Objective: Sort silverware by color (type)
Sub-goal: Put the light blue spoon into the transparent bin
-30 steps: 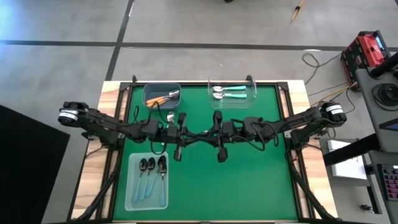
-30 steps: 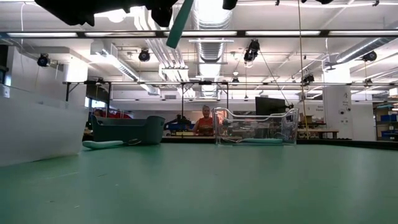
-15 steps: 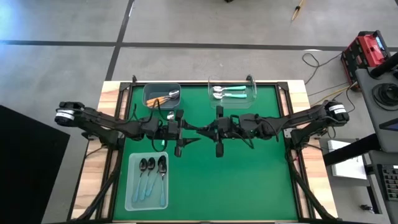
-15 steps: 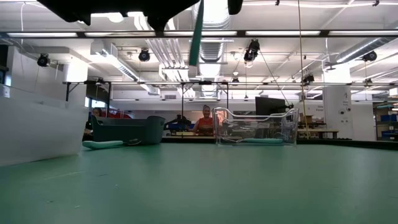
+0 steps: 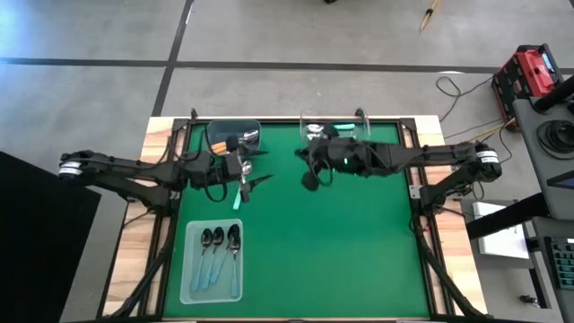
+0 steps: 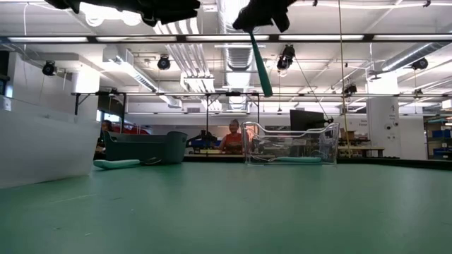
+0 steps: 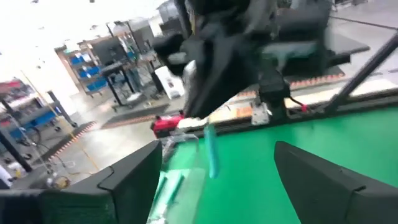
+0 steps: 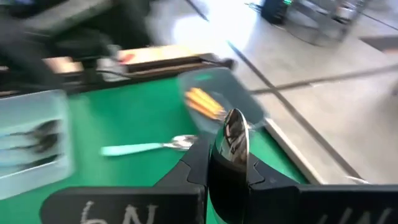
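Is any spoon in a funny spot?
Yes. One teal-handled spoon lies loose on the green mat beside the gray bin holding orange spoons, not in any bin.

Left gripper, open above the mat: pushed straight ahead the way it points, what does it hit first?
Probably the right gripper, shut on a teal-handled spoon that hangs straight ahead; how their heights compare is unclear.

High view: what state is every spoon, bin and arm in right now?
Left arm: jaws open, empty.
Right arm: jaws shut on a teal-handled silver spoon, hanging handle-down.
Second teal-handled spoon: lying loose on the green mat.
Dark grey bin: holds orange-handled spoons.
Clear bin: holds teal-handled spoons.
Frosted tray: holds three dark spoons.
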